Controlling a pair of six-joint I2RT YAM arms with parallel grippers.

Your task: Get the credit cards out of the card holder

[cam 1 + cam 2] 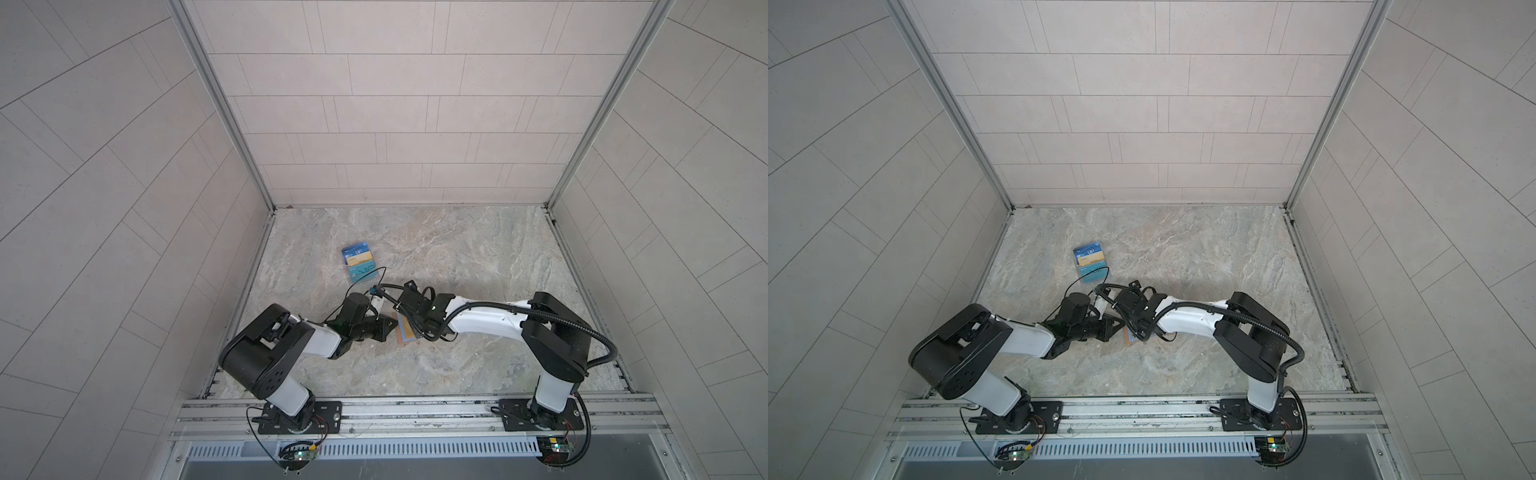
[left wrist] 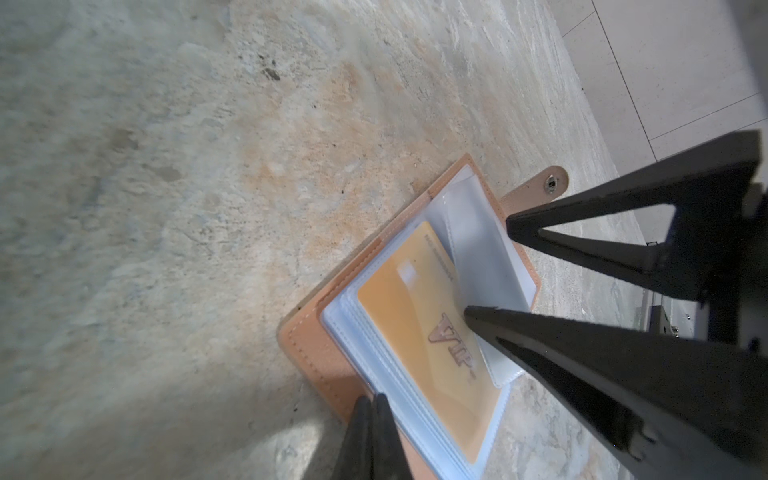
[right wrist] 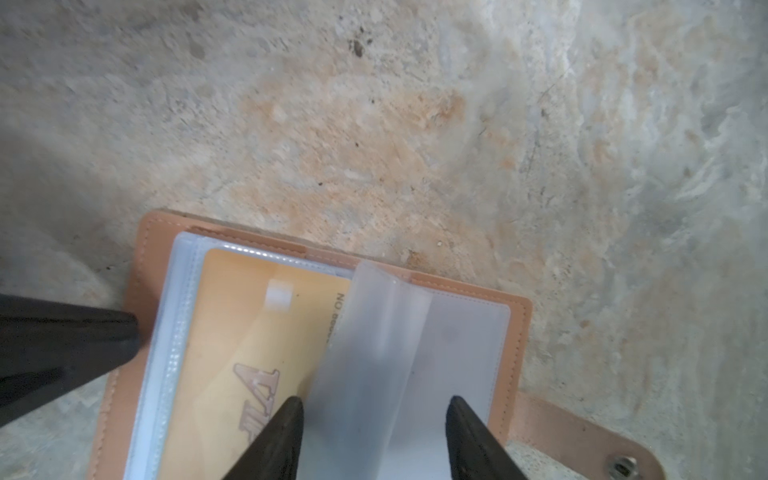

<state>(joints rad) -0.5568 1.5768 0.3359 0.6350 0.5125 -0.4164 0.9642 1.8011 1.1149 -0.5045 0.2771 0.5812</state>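
One gold VIP card [image 3: 232, 332] sits sleeved in the open card holder [image 3: 519, 316] on the table [image 3: 374, 124]. My left gripper [image 2: 371, 415], pressed shut, pins its edge; my right gripper [image 3: 374, 401], spread, straddles a loose sleeve [image 3: 374, 332]. Next: pinch card edge, pull.

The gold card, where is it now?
In both wrist views the gold card lies in a clear sleeve of the open card holder, on the half away from the snap tab.
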